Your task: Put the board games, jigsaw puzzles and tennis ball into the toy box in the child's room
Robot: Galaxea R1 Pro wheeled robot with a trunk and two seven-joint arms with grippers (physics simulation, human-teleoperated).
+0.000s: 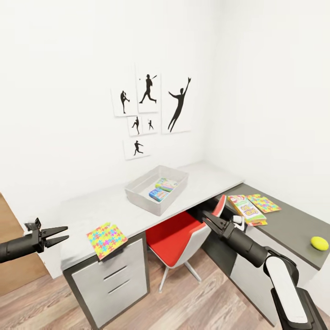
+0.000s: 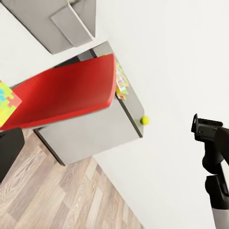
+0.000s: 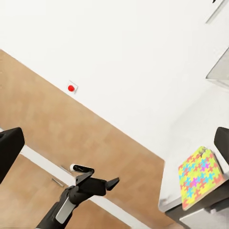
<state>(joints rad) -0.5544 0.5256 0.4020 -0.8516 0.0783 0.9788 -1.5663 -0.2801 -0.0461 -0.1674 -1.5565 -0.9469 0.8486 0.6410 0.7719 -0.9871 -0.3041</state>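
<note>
Hanging in the foreground, both arms are empty. The black left gripper (image 1: 58, 233) is off the table's near end with its jaws apart, holding nothing; the black right gripper (image 1: 207, 216) reaches in over the red-seated swivel chair (image 1: 176, 236), fingers spread a little, also bare — probably staged for the next pick.

Nearest toy: a thin multicolour jigsaw square (image 1: 107, 239) on the pale grey desk top (image 1: 87, 211), its corner hanging past the front edge above the grey drawers (image 1: 112, 279), which may make it easier to pinch from the side.

On the lower dark grey cabinet section (image 1: 293, 224), the small yellow-green tennis ball (image 1: 319, 243) lies alone, well apart from a flat green-white-red game box (image 1: 246, 209) and a second jigsaw square (image 1: 264, 203) just beside it.

Farther back, the shallow light-grey toy box (image 1: 158, 189) already holds a small blue game box (image 1: 158, 195) and a busier multicolour one (image 1: 167, 184) — judging by this, four toys remain outside.

Black baseball-player silhouette posters (image 1: 151, 107) hang on the white wall behind.
</note>
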